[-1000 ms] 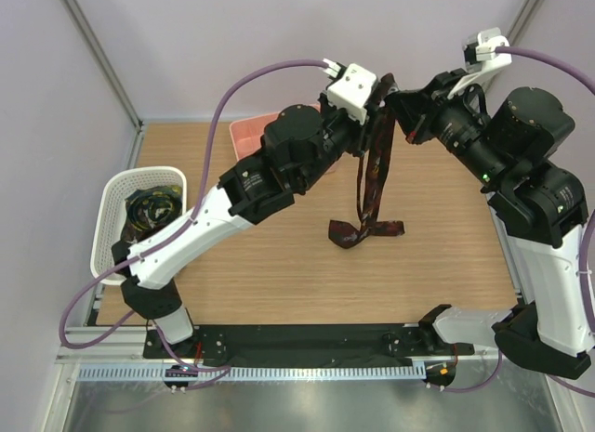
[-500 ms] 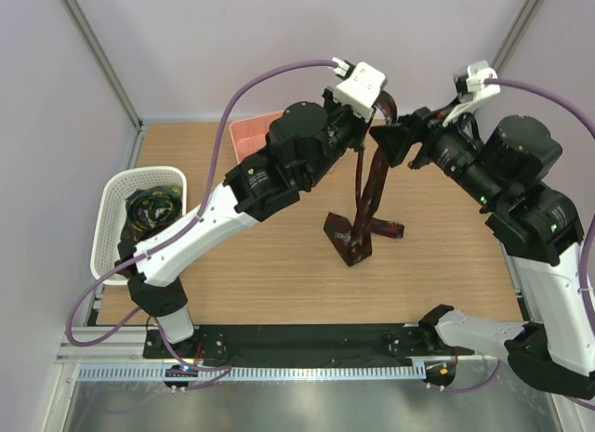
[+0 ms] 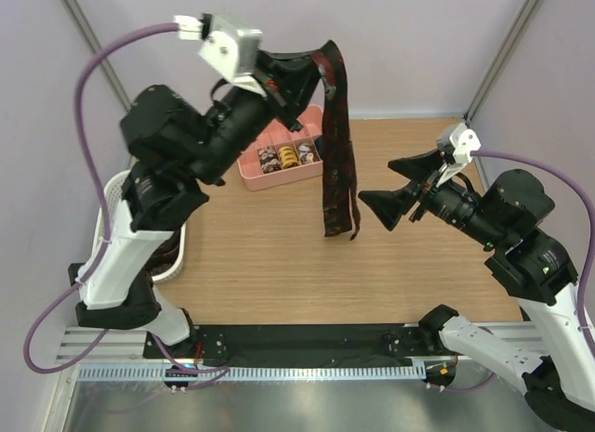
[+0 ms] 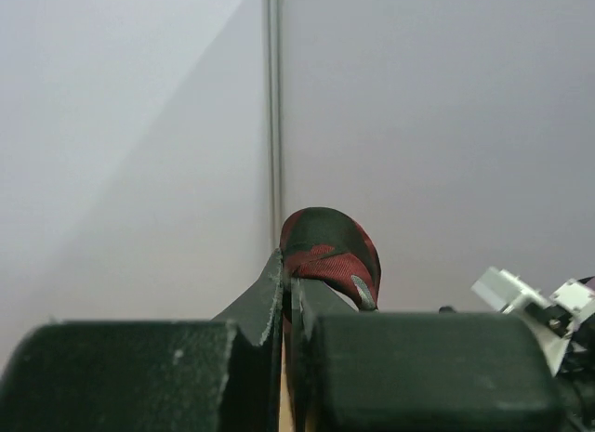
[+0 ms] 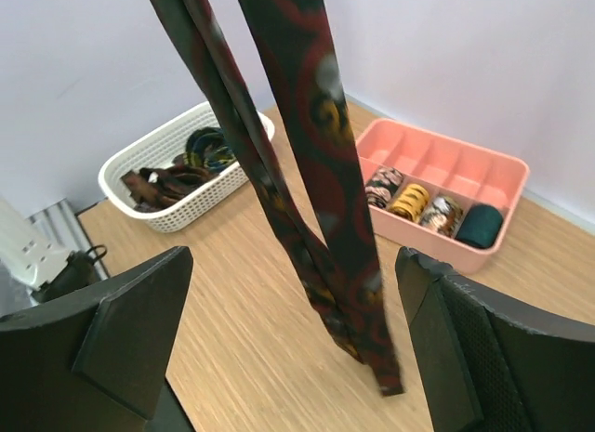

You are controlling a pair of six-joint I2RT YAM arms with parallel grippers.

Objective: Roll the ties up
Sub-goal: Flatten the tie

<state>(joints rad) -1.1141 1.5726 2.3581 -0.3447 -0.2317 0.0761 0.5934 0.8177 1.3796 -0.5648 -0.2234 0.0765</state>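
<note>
Your left claw [image 4: 288,297] is pressed together on the folded top of a tie [image 4: 330,251], dark with red print, and the fold bulges up just past the fingertips. In the overhead view that claw [image 3: 307,74] is raised high toward the back wall, and the tie [image 3: 337,163] hangs from it in a long doubled strip, with both lengths running down side by side (whether the lower ends touch the bench [image 3: 279,283] you cannot tell).

Your right claw [image 3: 376,181] is spread wide and grips nothing. It points at the hanging strip from the right and stands just apart from it. In its own camera the two fingers frame the tie [image 5: 316,107], which drops between them and touches neither.

Further out, the pink tray [image 3: 249,179] sits at the back of the bench behind the tie. Coiled ties [image 5: 409,200] fill the row of compartments nearer the arms. At the left edge stands the white mesh basket [image 5: 186,209], which holds a loose tangle of more ties [image 5: 172,179].
</note>
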